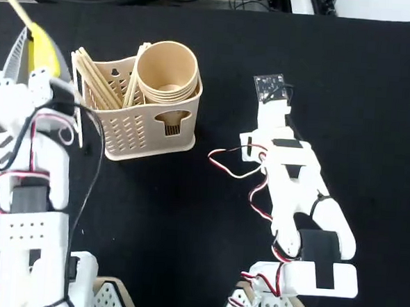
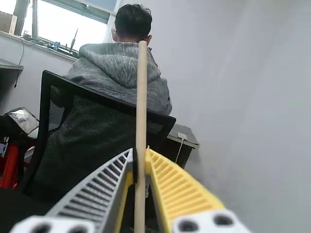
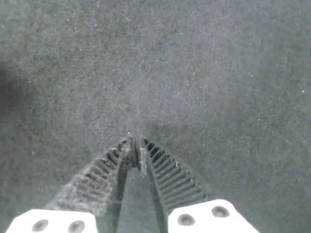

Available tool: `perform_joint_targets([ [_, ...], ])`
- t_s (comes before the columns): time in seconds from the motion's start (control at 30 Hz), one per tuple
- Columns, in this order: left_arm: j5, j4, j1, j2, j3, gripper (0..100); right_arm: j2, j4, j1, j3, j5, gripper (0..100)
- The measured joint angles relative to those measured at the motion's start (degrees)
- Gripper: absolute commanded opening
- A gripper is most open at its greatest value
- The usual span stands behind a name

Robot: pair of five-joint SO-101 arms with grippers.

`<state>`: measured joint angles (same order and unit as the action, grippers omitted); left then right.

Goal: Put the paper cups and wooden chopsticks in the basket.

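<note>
A beige slotted basket [image 1: 147, 125] stands on the black table, holding a stack of paper cups [image 1: 167, 71] in its right part and several wooden chopsticks [image 1: 98, 81] in its left part. My left gripper [image 1: 32, 42], with one yellow and one grey finger, is raised at the far left, just left of the basket, and is shut on one wooden chopstick [image 2: 140, 126] that points upward and away. In the left wrist view that gripper [image 2: 140, 158] pinches the stick. My right gripper [image 3: 132, 145] hangs shut just above the bare black cloth, right of the basket.
The right arm [image 1: 294, 180] lies folded to the right of the basket. A person in a grey hoodie sits on a black mesh chair [image 2: 82, 145] behind the table. Black cloth stretches between the basket and the right arm.
</note>
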<state>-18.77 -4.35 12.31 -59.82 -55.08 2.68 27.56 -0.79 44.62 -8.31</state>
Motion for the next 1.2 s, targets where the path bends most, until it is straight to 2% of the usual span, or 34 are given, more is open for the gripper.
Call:
perform_joint_targets([
  [0.37,0.0,0.0,-1.9,5.8,10.5,3,0.0,0.0,0.0,0.0,0.0,1.1],
  [0.63,0.0,-3.8,-1.9,16.0,10.9,3,0.0,0.0,0.0,0.0,0.0,1.1],
  [0.8,0.0,-5.6,-1.9,16.6,7.6,4,0.0,0.0,0.0,0.0,0.0,1.1],
  [0.97,0.0,-5.5,-1.9,13.9,2.0,18,0.0,0.0,0.0,0.0,0.0,1.1],
  [1.07,0.0,-2.0,-2.2,8.9,-0.8,19,0.0,0.0,0.0,0.0,0.0,1.1],
  [1.2,0.0,7.5,-3.9,0.8,-1.0,19,0.0,0.0,0.0,0.0,0.0,1.1],
])
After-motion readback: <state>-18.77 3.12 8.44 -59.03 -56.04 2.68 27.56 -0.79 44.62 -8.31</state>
